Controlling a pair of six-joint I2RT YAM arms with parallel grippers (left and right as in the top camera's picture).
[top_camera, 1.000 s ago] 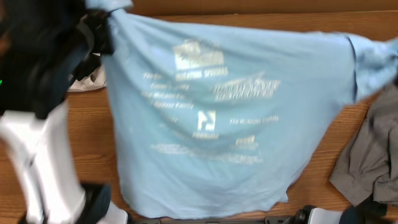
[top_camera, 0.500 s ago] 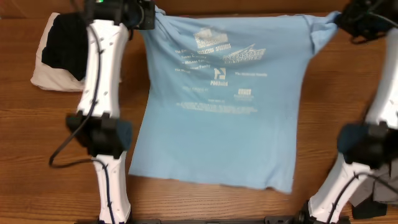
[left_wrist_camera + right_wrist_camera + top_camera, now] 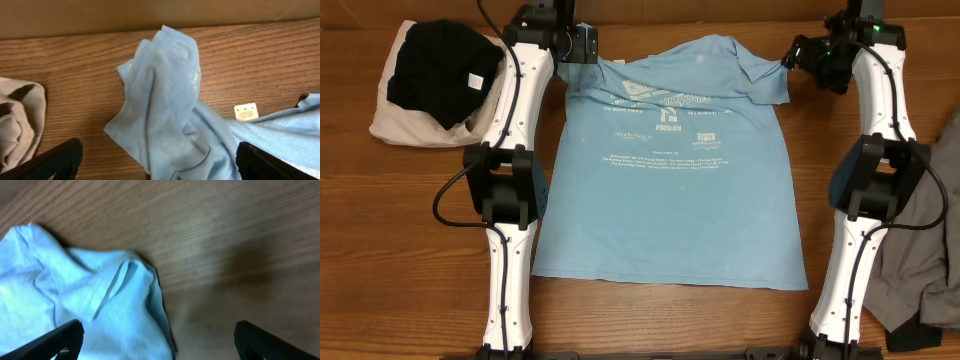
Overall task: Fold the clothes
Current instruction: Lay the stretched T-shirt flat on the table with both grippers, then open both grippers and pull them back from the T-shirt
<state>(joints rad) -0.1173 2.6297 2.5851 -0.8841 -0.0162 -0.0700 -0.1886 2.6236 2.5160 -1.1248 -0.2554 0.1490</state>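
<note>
The light blue T-shirt (image 3: 670,190) with white print lies spread flat on the wooden table, collar toward the far edge. My left gripper (image 3: 585,45) hovers over its left sleeve and my right gripper (image 3: 805,55) over its right sleeve. In the left wrist view the left gripper (image 3: 157,167) is open, jaws wide apart, with the bunched sleeve (image 3: 165,85) lying loose on the wood between them. The right gripper (image 3: 157,340) is open too, the sleeve hem (image 3: 107,297) resting under its left side. Neither gripper holds anything.
A black garment (image 3: 440,55) sits on a folded beige one (image 3: 395,125) at the far left; the beige one (image 3: 17,120) also shows in the left wrist view. A grey garment (image 3: 930,240) lies crumpled at the right edge. A white tag (image 3: 245,111) marks the collar.
The shirt was hanging in the air from both shut grippers. It came down and now lies flat, and both grippers have opened and let the sleeves go.
</note>
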